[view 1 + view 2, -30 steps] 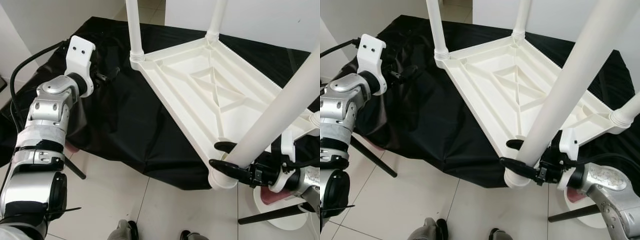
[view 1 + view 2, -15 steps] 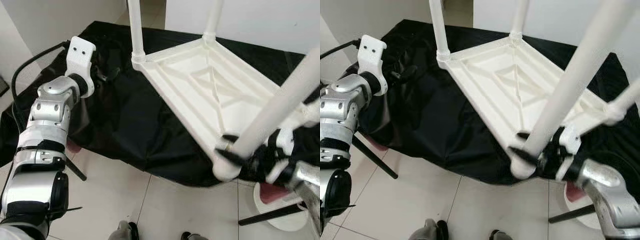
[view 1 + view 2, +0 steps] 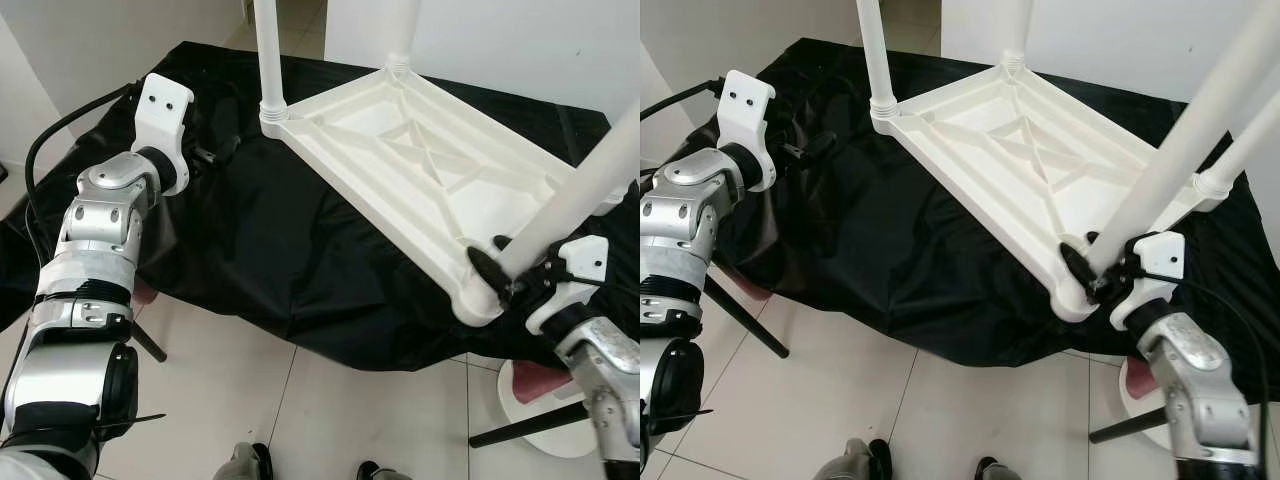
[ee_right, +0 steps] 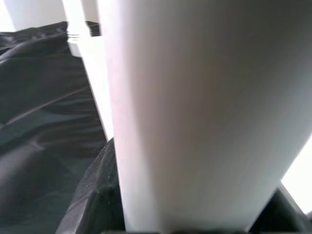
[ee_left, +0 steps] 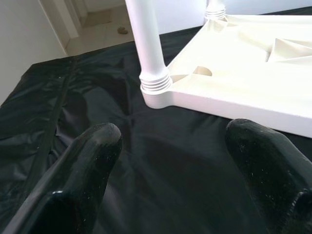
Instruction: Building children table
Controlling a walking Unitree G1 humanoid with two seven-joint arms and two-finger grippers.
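Now: right tool (image 3: 497,266) clamped on table leg (image 3: 580,195) at near corner | left tool (image 5: 178,170) apart, beside far-left leg (image 5: 147,46)

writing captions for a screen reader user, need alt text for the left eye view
The right gripper is closed around the base of a white plastic table leg at the near corner of an upside-down white plastic tabletop lying on a black cloth. The left gripper hovers open above the cloth, left of the table.
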